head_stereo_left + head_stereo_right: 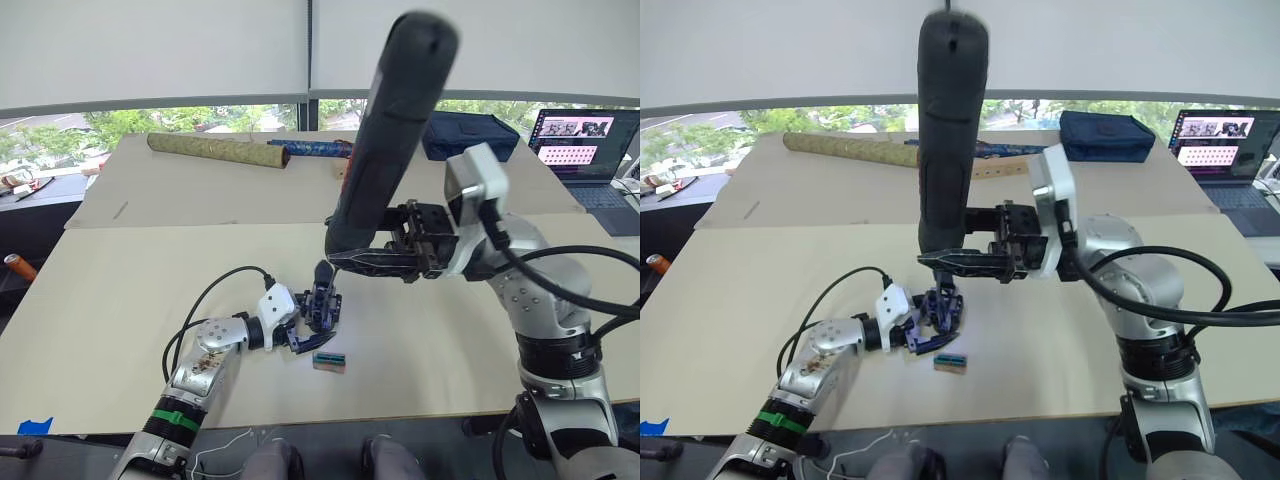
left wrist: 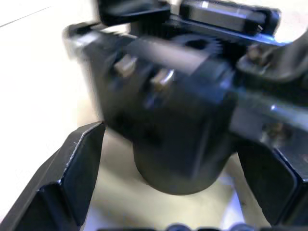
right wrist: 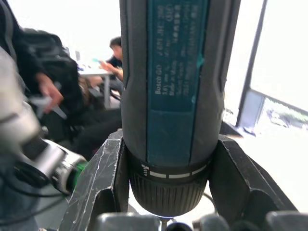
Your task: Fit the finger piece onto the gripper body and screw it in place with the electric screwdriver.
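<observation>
My right gripper point(image 1: 940, 260) clenched the electric screwdriver point(image 1: 948, 130) upright, bit down over the gripper body point(image 1: 940, 312), which my left gripper point(image 1: 925, 335) was letting go of on the table point(image 1: 1060, 340).

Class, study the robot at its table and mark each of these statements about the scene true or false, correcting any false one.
1. The right gripper holds the electric screwdriver roughly upright. True.
2. The left gripper is at the gripper body on the table. True.
3. The small green-and-tan block sits on top of the gripper body. False: it lies on the table beside it, nearer the robot.
4. The laptop at the far right has its lid shut. False: it is open, with its screen lit.
5. A rolled tube lies across the far side of the table. True.
</observation>
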{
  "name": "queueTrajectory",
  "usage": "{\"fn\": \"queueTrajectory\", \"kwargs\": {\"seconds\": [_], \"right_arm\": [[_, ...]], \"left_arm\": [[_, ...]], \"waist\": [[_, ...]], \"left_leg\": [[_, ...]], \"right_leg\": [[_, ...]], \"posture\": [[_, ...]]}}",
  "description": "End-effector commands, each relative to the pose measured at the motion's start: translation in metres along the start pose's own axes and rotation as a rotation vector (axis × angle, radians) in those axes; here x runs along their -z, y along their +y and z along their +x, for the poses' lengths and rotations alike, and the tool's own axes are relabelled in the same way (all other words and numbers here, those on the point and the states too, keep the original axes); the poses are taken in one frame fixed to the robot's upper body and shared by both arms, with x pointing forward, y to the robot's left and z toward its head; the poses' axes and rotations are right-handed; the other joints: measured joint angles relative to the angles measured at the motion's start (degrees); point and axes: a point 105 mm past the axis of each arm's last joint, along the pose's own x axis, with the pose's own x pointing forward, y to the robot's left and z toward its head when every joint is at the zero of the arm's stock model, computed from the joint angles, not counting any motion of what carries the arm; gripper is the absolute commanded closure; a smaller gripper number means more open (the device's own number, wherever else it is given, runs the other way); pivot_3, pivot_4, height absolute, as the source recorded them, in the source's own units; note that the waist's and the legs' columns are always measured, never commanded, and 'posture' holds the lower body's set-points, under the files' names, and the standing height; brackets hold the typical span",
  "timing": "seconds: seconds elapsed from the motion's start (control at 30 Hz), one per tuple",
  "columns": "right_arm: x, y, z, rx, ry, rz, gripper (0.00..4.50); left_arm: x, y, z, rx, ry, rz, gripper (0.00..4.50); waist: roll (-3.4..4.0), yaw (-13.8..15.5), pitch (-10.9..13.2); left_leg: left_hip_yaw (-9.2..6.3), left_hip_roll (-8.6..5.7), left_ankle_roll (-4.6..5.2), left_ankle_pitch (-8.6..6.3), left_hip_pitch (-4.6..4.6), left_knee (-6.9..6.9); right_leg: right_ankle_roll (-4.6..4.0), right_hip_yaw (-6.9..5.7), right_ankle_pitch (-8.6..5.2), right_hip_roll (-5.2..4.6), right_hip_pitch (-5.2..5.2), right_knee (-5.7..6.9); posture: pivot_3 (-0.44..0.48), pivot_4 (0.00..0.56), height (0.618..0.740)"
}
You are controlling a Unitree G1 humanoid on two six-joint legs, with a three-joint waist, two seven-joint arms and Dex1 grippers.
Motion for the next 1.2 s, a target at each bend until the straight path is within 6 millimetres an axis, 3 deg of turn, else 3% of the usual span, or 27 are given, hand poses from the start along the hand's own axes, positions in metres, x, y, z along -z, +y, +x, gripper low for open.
{"fn": "queueTrajectory", "kwargs": {"seconds": [0.03,0.17,0.33,0.53,0.67,0.83,0.9,1.07,1.2], "right_arm": [[-0.024,0.009,0.006,-0.037,-0.066,-0.052,2.6],[-0.027,0.011,0.005,-0.03,-0.078,-0.044,2.6],[-0.037,0.013,-0.01,0.007,-0.048,-0.047,2.6],[-0.054,-0.001,-0.063,0.201,0.146,0.015,2.6],[-0.04,-0.011,-0.118,0.42,0.493,0.143,2.6],[-0.01,-0.016,-0.217,0.764,0.965,0.347,2.6],[0.004,-0.012,-0.246,0.821,1.099,0.407,2.6],[0.046,-0.004,-0.289,0.821,1.34,0.511,2.6],[0.069,-0.012,-0.303,0.833,1.39,0.524,2.6]], "left_arm": [[0.035,-0.002,-0.011,-0.025,0.105,-0.075,0.02],[0.036,-0.003,-0.013,-0.031,0.101,-0.074,0.02],[0.03,-0.001,-0.028,-0.044,0.065,-0.07,0.02],[0.012,-0.002,-0.083,-0.025,-0.014,-0.068,0.02],[-0.004,-0.007,-0.117,0.011,-0.038,-0.056,0.02],[-0.024,-0.012,-0.155,0.052,0.001,-0.007,0.02],[-0.027,-0.014,-0.164,0.071,0.028,0.02,0.02],[-0.028,-0.005,-0.185,0.031,0.076,-0.054,0.02],[-0.03,-0.001,-0.195,0.019,0.099,-0.052,0.02]], "waist": [[0.0,-0.03,0.0],[0.0,-0.01,0.0],[0.0,-0.4,0.0],[0.01,-1.06,0.08],[0.08,-0.6,0.33],[0.14,-0.3,0.56],[0.16,-0.49,0.61],[0.44,-0.89,0.96],[0.6,-1.07,1.45]], "left_leg": [[-0.01,0.0,0.01,-0.01,0.04,-0.06],[-0.01,0.0,-0.01,0.02,0.09,-0.28],[0.01,0.0,-0.07,0.05,0.07,-0.33],[0.16,0.02,-0.34,0.2,0.06,-0.72],[0.18,0.03,-0.36,0.21,-0.23,-0.76],[0.2,-0.02,-0.27,0.21,-0.69,-0.47],[0.22,-0.03,-0.23,0.18,-0.76,-0.42],[0.45,-0.06,-0.3,0.23,-0.87,-0.39],[0.53,-0.02,-0.55,0.38,-0.87,-0.4]], "right_leg": [[-0.01,0.0,0.0,-0.01,0.01,0.0],[-0.05,0.0,0.0,-0.01,-0.02,-0.01],[-0.07,-0.05,-0.01,0.01,-0.05,-0.03],[-0.17,-0.06,-0.08,-0.15,-0.31,-0.12],[-0.3,-0.23,-0.16,-0.18,-0.65,-0.1],[-0.31,-0.33,-0.18,-0.18,-0.94,-0.08],[-0.56,-0.32,-0.32,-0.18,-0.96,-0.15],[-0.2,-0.25,-0.14,-0.01,-1.14,-0.07],[-0.18,-0.23,-0.14,0.2,-1.26,0.07]], "posture": [[0.0,0.15,0.74],[0.0,0.15,0.74],[0.0,0.15,0.74],[0.0,0.15,0.74],[0.0,0.15,0.74],[0.0,0.15,0.74],[0.0,0.15,0.74],[0.0,0.15,0.74],[0.0,0.15,0.74]]}}
